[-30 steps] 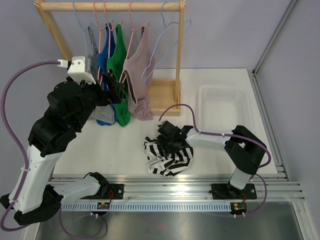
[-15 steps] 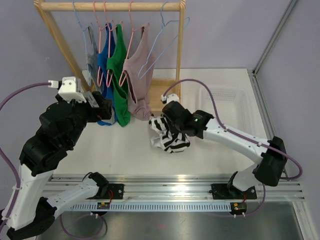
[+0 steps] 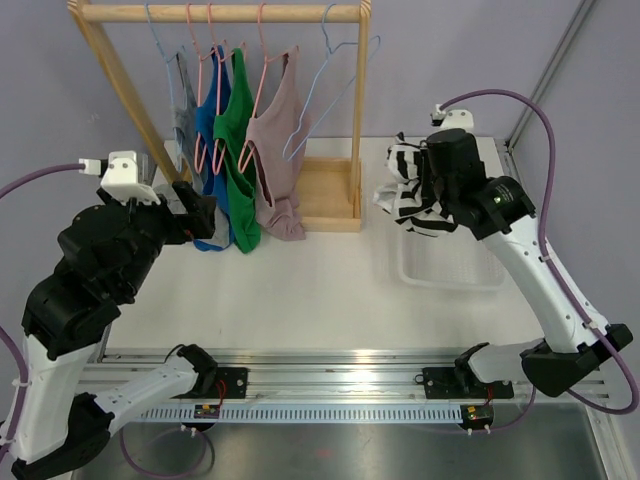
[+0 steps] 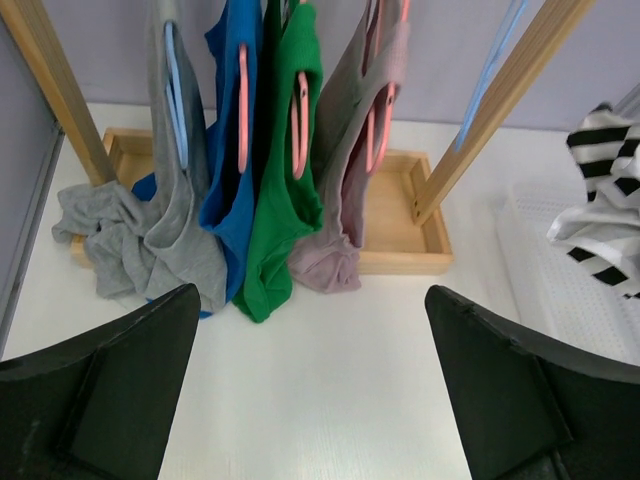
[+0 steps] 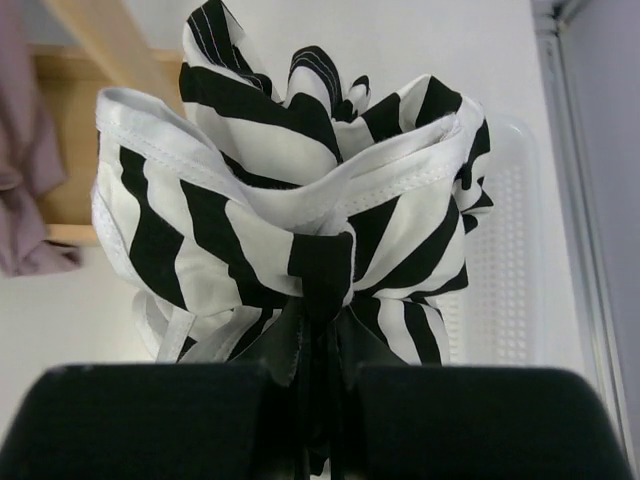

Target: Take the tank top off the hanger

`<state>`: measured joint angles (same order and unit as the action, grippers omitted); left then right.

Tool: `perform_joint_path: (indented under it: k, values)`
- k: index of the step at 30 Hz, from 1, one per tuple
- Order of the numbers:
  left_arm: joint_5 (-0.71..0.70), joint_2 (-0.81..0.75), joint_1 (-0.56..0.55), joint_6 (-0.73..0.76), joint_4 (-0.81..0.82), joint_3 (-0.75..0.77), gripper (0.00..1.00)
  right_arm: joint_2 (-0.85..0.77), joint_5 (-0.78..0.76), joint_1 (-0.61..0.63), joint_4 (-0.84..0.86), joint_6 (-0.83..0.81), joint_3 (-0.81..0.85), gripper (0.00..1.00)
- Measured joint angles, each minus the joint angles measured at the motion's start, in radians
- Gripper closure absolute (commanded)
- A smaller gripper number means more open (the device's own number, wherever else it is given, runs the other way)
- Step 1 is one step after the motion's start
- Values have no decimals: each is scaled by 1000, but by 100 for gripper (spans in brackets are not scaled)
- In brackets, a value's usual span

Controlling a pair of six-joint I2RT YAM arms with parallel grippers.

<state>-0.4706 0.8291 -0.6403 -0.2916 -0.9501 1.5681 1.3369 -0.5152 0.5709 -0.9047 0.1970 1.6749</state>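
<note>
My right tool is pinched shut on the tank top, which is off the rack and held up in the air above the left rim of the white mesh basket. The top is black and white in broad stripes, bunched into a loose ball, with a white-edged hem folded across its front and narrow straps dangling below. From the overhead view the cloth hides the fingers.

My left tool is spread wide with nothing in it, facing the wooden rack. There a grey top, a blue one, a green one and a mauve one hang on hangers, their hems reaching the rack's wooden tray base. A bare light blue hanger hangs at the rack's right end.

The bench is plain white, with an aluminium rail along its near edge. The walls behind are pale lilac.
</note>
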Motion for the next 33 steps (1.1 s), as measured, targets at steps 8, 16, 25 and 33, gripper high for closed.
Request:
perform_joint_path:
  k: [8,16,25,33]
  values:
    - [59,103,0,6,9,215,1,9,50,-260,16,13,-234,27]
    - [80,238,0,58,31,338,1,9,99,-282,30,15,-272,0]
    - [67,533,4,163,82,595,3,-342,420,-282,153,39,-350,1]
    - [117,772,111,215,114,749,17,-481,663,-282,182,92,-468,3]
